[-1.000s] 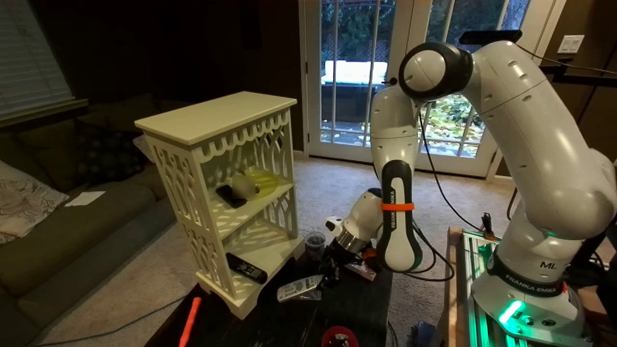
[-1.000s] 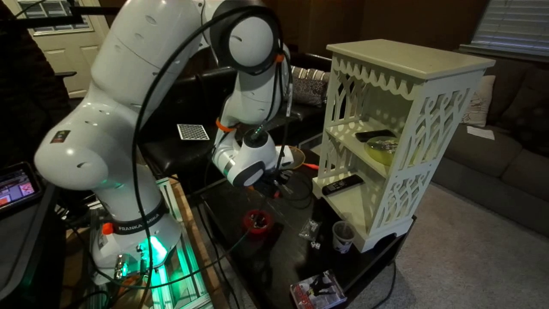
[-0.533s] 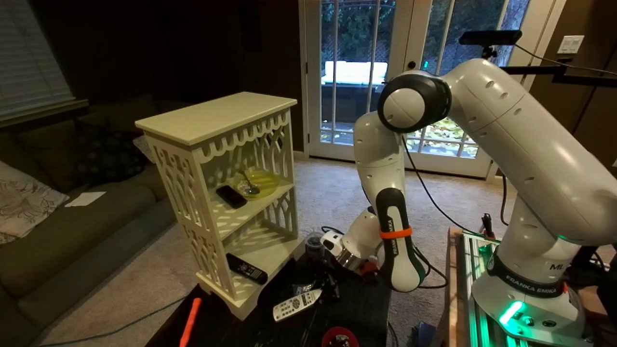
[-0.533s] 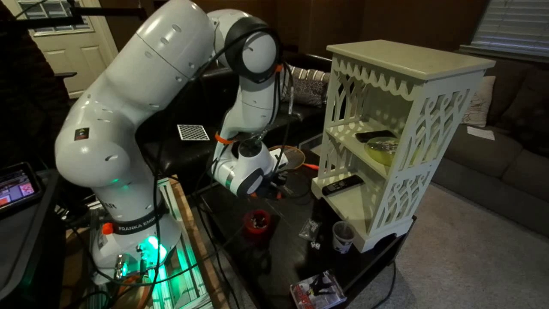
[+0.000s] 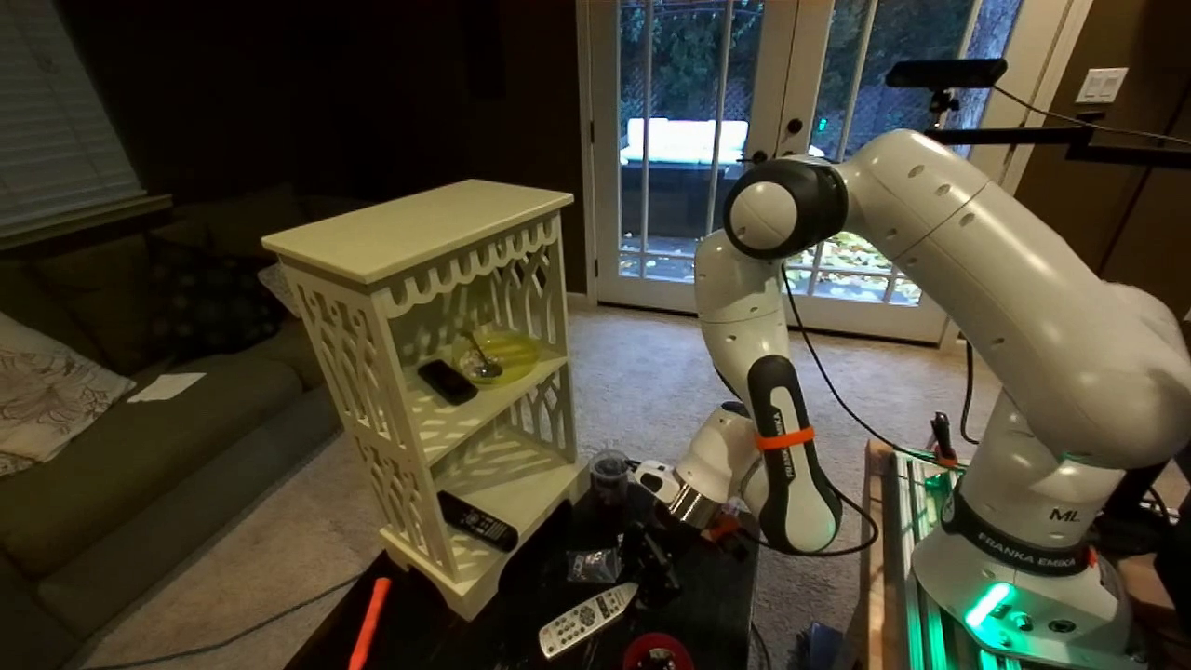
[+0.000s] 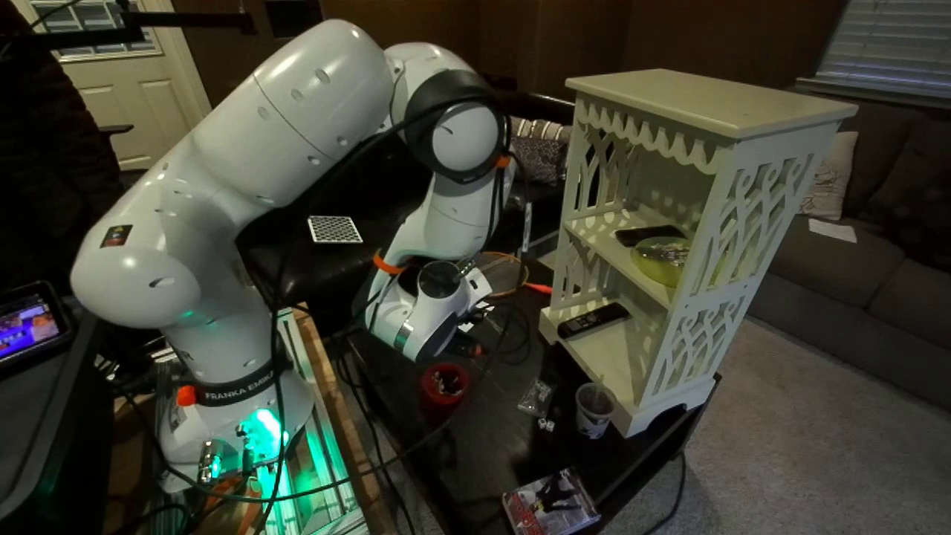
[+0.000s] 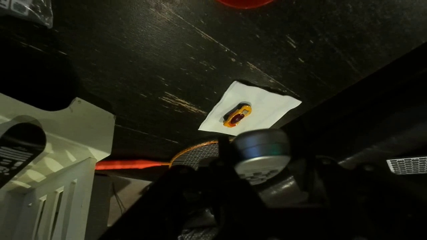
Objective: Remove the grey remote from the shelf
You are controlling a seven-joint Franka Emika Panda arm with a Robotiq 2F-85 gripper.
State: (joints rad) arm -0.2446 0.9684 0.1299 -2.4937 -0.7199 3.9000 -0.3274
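Dark brown walls [image 6: 691, 44], dimly lit.
White-framed glass doors [image 5: 808, 84] admit daylight; beige carpet [image 5: 642, 372]; olive-grey fabric sofa [image 5: 233, 391] below white slatted blind [image 5: 60, 121].

Arm [image 5: 1010, 265] bent @ elbow [image 5: 786, 207], forearm [image 5: 747, 316] dn, wrist [image 5: 718, 456] low & tilted, pincer [image 7: 261, 152] clamped.

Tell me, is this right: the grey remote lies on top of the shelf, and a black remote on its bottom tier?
Not quite: the grey remote isn't on the shelf; the gripper holds it over the dark table, as seen in an exterior view. A black remote does lie on the bottom tier.
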